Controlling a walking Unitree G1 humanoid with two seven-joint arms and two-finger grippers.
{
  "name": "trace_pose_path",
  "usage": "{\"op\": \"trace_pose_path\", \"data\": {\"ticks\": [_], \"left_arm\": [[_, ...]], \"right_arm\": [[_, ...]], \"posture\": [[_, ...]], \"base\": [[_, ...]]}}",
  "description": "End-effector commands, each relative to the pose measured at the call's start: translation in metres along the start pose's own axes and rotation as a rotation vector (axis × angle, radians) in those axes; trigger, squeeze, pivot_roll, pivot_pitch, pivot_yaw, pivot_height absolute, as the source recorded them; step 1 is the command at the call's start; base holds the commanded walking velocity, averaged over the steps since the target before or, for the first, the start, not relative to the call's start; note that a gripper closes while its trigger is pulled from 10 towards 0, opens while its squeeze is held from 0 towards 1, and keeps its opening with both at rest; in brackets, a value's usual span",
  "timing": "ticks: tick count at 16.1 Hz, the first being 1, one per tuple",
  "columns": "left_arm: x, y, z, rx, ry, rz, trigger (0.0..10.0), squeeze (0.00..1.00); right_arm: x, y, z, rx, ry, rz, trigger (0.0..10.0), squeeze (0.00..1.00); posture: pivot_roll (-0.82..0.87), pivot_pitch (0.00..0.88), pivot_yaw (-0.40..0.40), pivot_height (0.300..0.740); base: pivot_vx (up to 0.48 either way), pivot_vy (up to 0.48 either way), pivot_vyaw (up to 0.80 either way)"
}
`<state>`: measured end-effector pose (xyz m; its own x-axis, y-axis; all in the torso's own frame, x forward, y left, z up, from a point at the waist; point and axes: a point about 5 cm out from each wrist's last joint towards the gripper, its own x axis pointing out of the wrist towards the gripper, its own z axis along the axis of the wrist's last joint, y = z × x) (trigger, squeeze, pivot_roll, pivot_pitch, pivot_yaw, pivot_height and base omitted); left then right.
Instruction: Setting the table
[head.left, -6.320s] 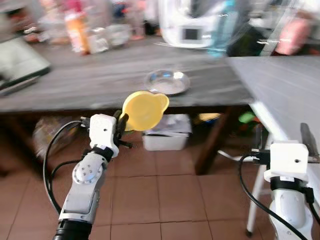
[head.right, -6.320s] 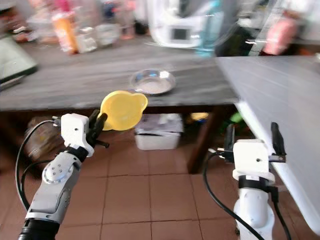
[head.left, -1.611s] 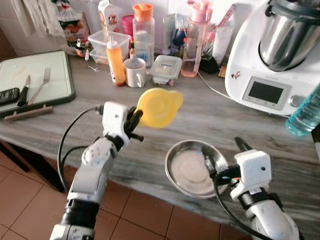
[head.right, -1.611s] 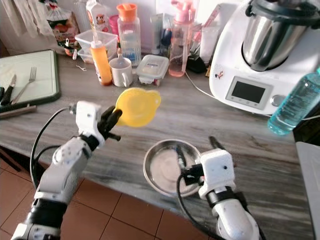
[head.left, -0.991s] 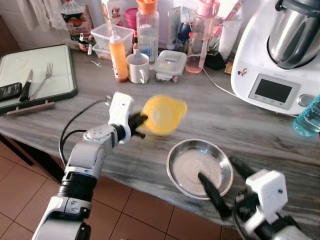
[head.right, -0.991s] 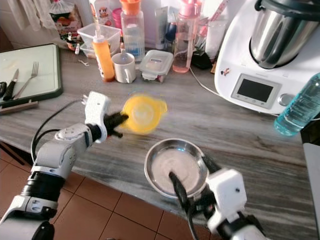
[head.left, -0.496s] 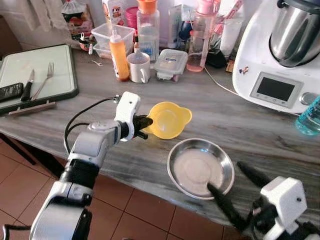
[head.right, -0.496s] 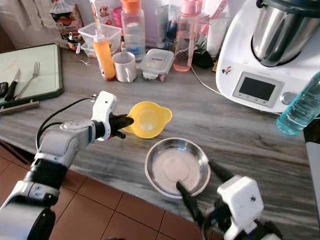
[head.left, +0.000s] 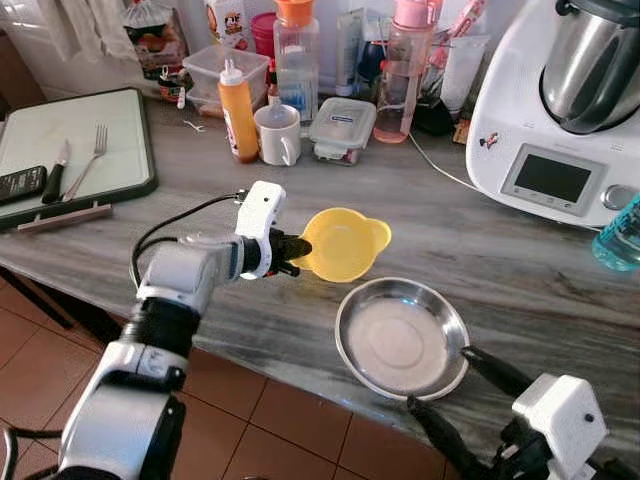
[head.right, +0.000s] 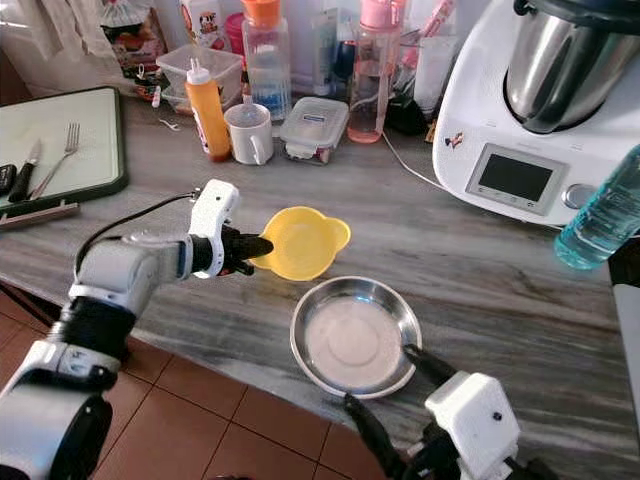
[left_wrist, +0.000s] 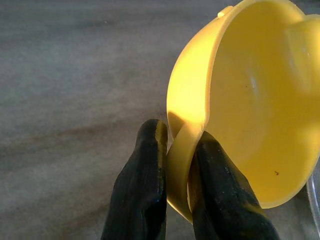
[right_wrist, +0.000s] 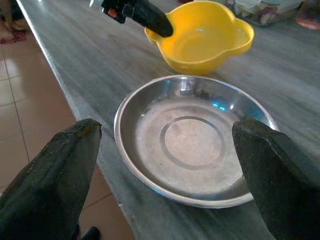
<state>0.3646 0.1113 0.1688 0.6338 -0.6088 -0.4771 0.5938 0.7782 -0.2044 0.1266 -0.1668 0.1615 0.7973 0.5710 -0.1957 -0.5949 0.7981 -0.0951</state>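
My left gripper (head.left: 292, 256) sits at centre-left of the head view, its two black fingers (left_wrist: 145, 185) pinched on the rim of the yellow bowl (head.left: 343, 243), which hangs mouth-up, slightly tilted, low over the grey countertop (head.left: 180, 200), just beside the steel plate (head.left: 402, 338) and up-left of it. Whether the bowl's base touches the counter I cannot tell. My right gripper (right_wrist: 165, 165) waits at the lower right, fingers spread wide to either side of the plate's near edge and gripping nothing. I judge this to be the placing step: the bowl is being brought to its spot by the plate. Next, I think, comes lowering it flat onto the counter or plate, then loosening the left fingers and lifting clear without tipping it.
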Motion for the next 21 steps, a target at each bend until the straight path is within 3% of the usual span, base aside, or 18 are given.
{"op": "trace_pose_path", "data": {"ticks": [1, 5, 6, 7, 8, 9, 15, 21], "left_arm": [[0.0, 0.002, -0.009, -0.023, 0.084, 0.001, 10.0, 0.0], [-0.004, 0.002, -0.007, 0.006, 0.122, -0.029, 10.0, 0.0], [-0.005, 0.002, -0.006, 0.016, 0.132, -0.042, 10.0, 0.47], [-0.006, 0.002, -0.007, 0.017, 0.138, -0.042, 10.0, 0.64], [-0.006, 0.002, -0.007, 0.016, 0.14, -0.043, 10.0, 0.64], [-0.006, 0.002, -0.009, 0.022, 0.151, -0.044, 10.0, 1.0], [-0.005, 0.001, -0.001, 0.029, 0.102, -0.03, 10.0, 1.0], [-0.009, -0.002, 0.017, 0.061, 0.034, -0.032, 10.0, 1.0]], "right_arm": [[0.0, 0.004, 0.002, -0.024, 0.001, 0.029, 10.0, 0.0], [0.003, 0.009, 0.002, -0.035, 0.007, 0.052, 10.0, 0.0], [0.005, 0.014, 0.006, -0.046, 0.006, 0.066, 10.0, 0.0], [0.009, 0.018, 0.011, -0.048, -0.007, 0.072, 10.0, 0.0], [0.01, 0.019, 0.014, -0.05, -0.014, 0.074, 10.0, 0.0], [0.016, 0.022, 0.024, -0.061, -0.037, 0.083, 10.0, 0.0], [0.026, 0.007, 0.045, -0.101, -0.07, 0.096, 10.0, 0.0], [0.032, 0.013, 0.049, -0.088, -0.077, 0.134, 10.0, 0.0]], "posture": [[0.03, 0.12, 0.02, 0.74], [0.03, 0.12, 0.02, 0.74], [0.04, 0.119, 0.021, 0.74], [0.04, 0.118, 0.022, 0.74], [0.04, 0.118, 0.022, 0.74], [0.05, 0.118, 0.025, 0.74], [0.05, 0.117, 0.024, 0.74], [0.06, 0.116, 0.021, 0.74]], "base": [[0.0, 0.0, 0.0], [0.0, 0.0, 0.0], [0.0, 0.0, 0.0], [0.0, 0.0, 0.0], [0.0, 0.0, 0.0], [0.0, 0.0, 0.0], [0.0, 0.0, 0.0], [0.0, 0.0, 0.0]]}}
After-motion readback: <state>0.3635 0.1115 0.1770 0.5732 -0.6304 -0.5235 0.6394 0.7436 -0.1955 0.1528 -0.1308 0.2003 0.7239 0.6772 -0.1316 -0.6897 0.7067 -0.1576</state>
